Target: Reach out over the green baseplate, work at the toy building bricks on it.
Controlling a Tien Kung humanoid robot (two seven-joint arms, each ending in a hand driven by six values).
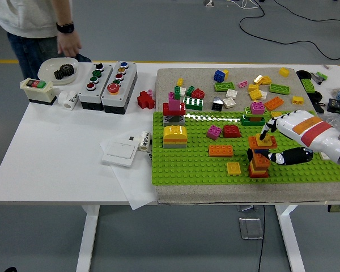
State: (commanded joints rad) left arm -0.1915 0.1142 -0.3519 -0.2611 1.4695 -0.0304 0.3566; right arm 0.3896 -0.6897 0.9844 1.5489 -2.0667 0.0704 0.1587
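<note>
The green baseplate (192, 164) lies on a grey mat and carries several small builds. A stack of red and orange bricks (259, 163) stands at its right middle. My right hand (266, 146) comes in from the right edge in a white shell with a red band. Its index fingertip (264, 135) rests above the stack's top and the black thumb (277, 156) lies against the stack's right side, so the fingers pinch the stack's upper bricks. Further left sit an orange flat brick (221, 150), a yellow tile (234, 168) and a yellow-topped block (175, 136). The left arm is out of view.
Loose bricks (255, 90) are scattered on the mat behind the baseplate. Two button boxes (107, 79), a white bowl with a gear (59, 69) and a white switch plate (120, 152) lie at the left. A person's hand (69, 42) hangs behind the bowl.
</note>
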